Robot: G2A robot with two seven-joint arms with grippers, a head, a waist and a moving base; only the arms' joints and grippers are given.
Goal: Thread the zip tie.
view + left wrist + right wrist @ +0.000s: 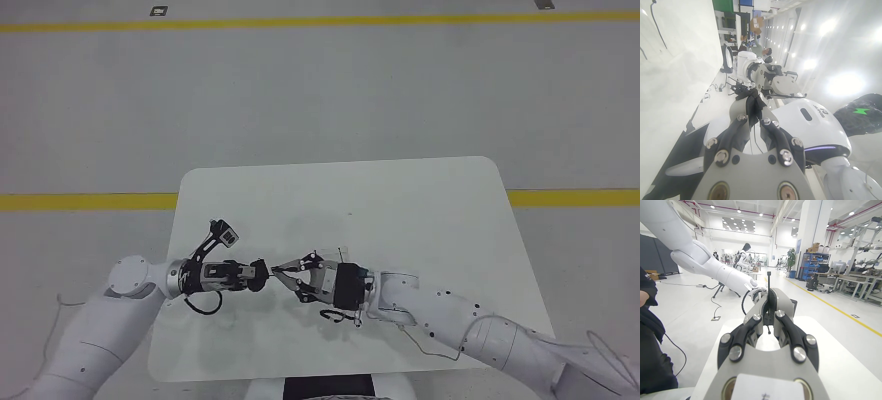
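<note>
White-shelled two-armed robot with grey-and-black grippers

The left arm [110, 310] and right arm [470, 322] wear glossy, rounded white shells, and a ribbed black cable [743, 306] loops at the left wrist. The left gripper [751, 102] and right gripper [769, 298] each have a flat grey palm plate [768, 366], curved black linkage bars [745, 328] and round silver pins [735, 351] (two brass-coloured screws [719, 191] sit low in the left gripper's plate). The white body shell [791, 117] has a black oval slot [806, 114], dark lettering and a thin violet light strip [819, 148].
</note>
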